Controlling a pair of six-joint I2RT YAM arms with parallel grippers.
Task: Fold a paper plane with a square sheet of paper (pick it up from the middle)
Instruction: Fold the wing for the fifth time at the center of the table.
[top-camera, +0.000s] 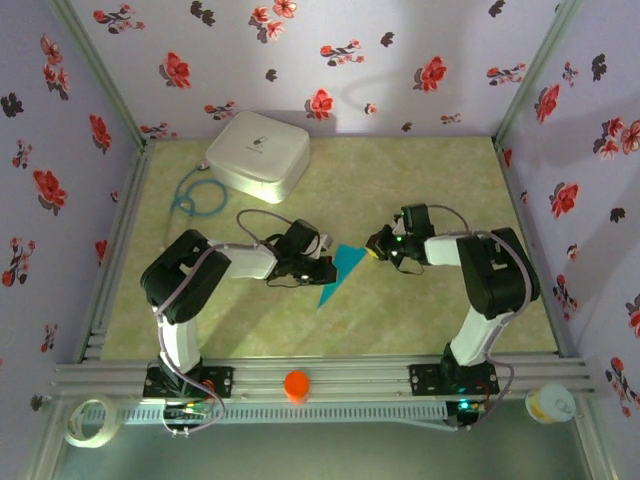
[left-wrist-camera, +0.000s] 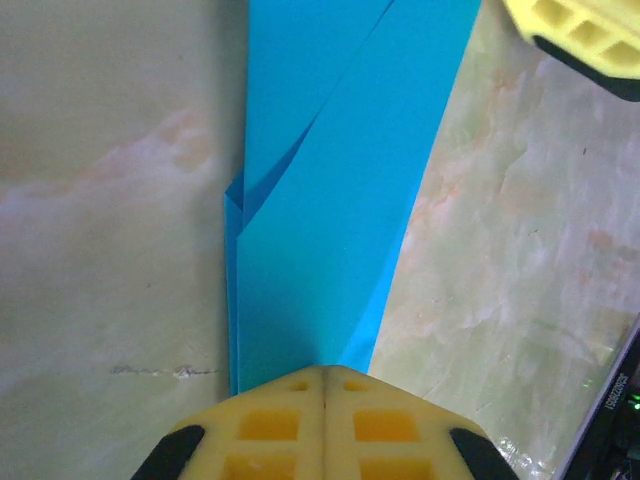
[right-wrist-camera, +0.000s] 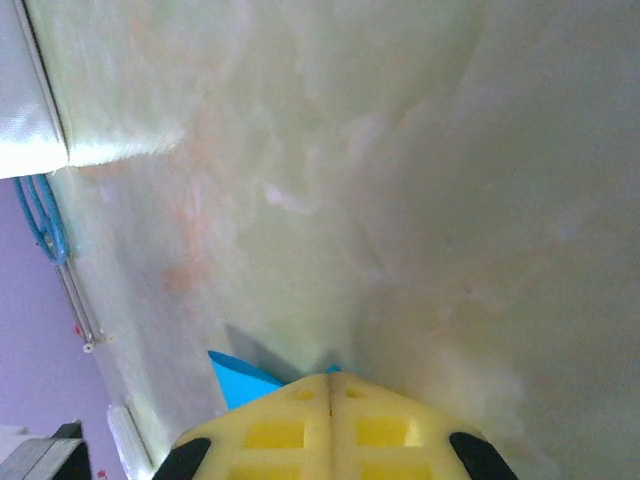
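Table (top-camera: 440, 190): pale marbled top, best used to press creases flat
Paper plane (left-wrist-camera: 340, 200): half-folded blue strip, mid-table between both arms
Left gripper (left-wrist-camera: 322, 372): jaws closed, pinching the plane's near end; should act as a steady anchor
Right gripper (right-wrist-camera: 330, 376): jaws closed at the plane's far edge; should run along the fold slowly

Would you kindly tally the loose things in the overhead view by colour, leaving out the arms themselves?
Blue: 2, the folded paper and the coiled cable
White or off-white: 3, the rounded box, the tape roll and the small tub
Orange: 1, the round cap
Total: 6
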